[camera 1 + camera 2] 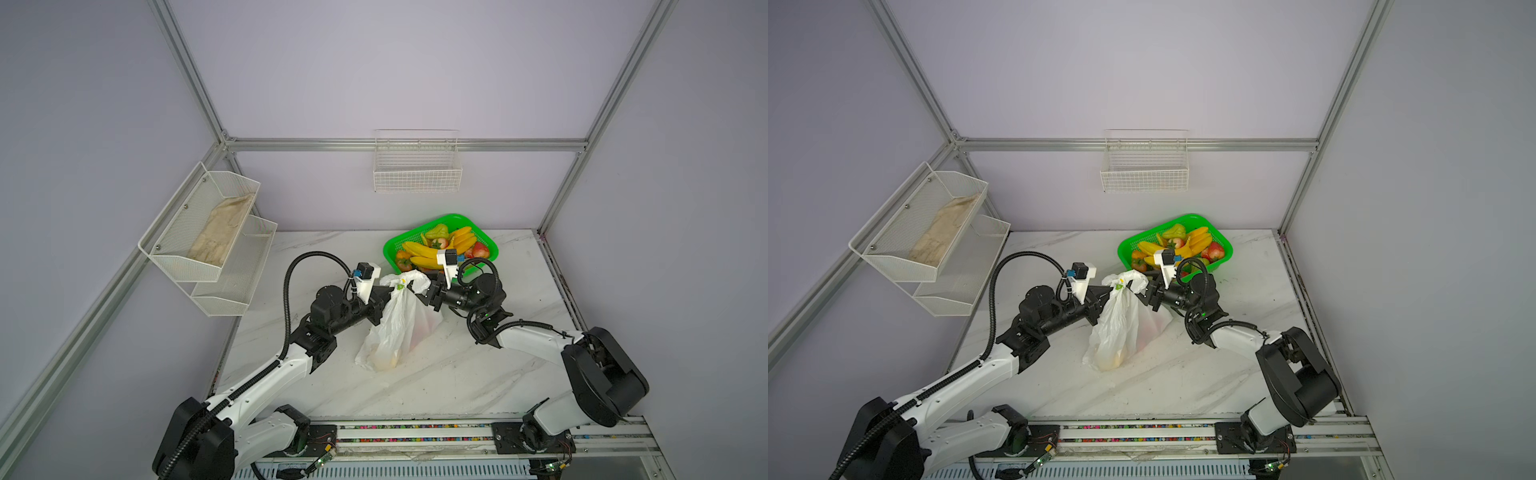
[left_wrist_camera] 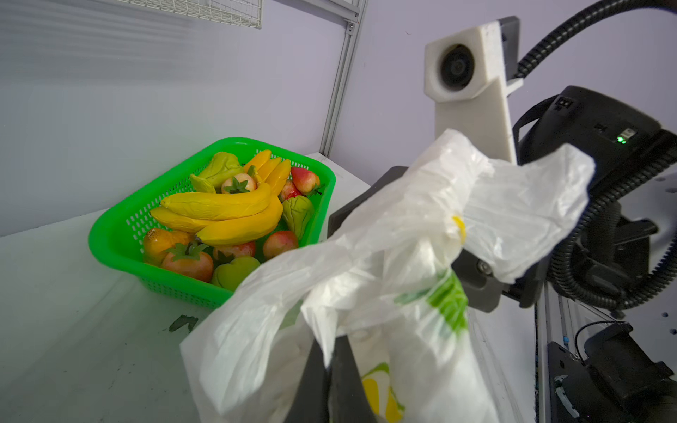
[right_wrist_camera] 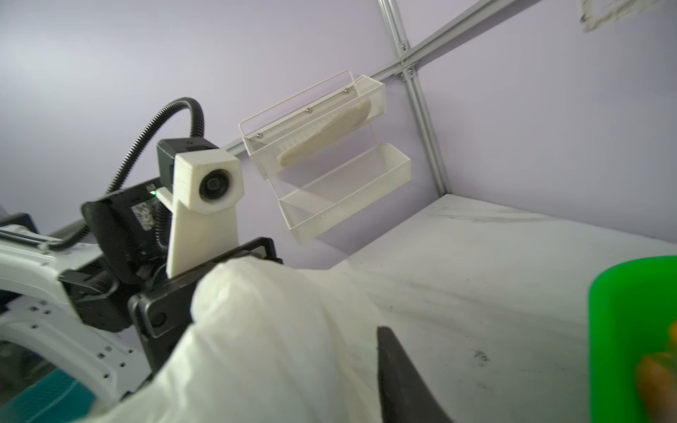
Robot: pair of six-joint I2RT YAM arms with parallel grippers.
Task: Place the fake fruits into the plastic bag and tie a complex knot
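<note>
A thin, crinkled plastic bag (image 1: 395, 328) (image 1: 1121, 328), white and half see-through with a yellow and green print, sags on the marble-patterned table (image 1: 457, 374). It lies just beside the green basket (image 1: 440, 218) (image 1: 1183, 217), on the side nearer the arm bases. Its gathered top is lifted toward the basket's near rim, and its rounded bottom rests farther from it. Through the film at the bottom a pale yellow round shape (image 1: 388, 359) shows, and a faint red tint sits higher up.

The basket is bright, rigid plastic mesh with rounded corners. It holds most of the glossy fake fruits (image 2: 234, 216): curved yellow bananas (image 1: 419, 251) (image 2: 223, 208) on top, with red, orange and lumpy green pieces around them.

The left gripper (image 1: 384, 296) (image 2: 329, 351) is at the bag's top on the side away from the basket. Its dark fingers are pressed together with a twisted strip of film pinched between them.

The right gripper (image 1: 422, 296) (image 1: 1142, 296) faces it from the basket's side. One smooth black finger (image 3: 399, 377) stands clear of the film and well off centre, so the jaws look parted. The other finger is hidden under a puffed fold of the bag (image 3: 274, 329).
</note>
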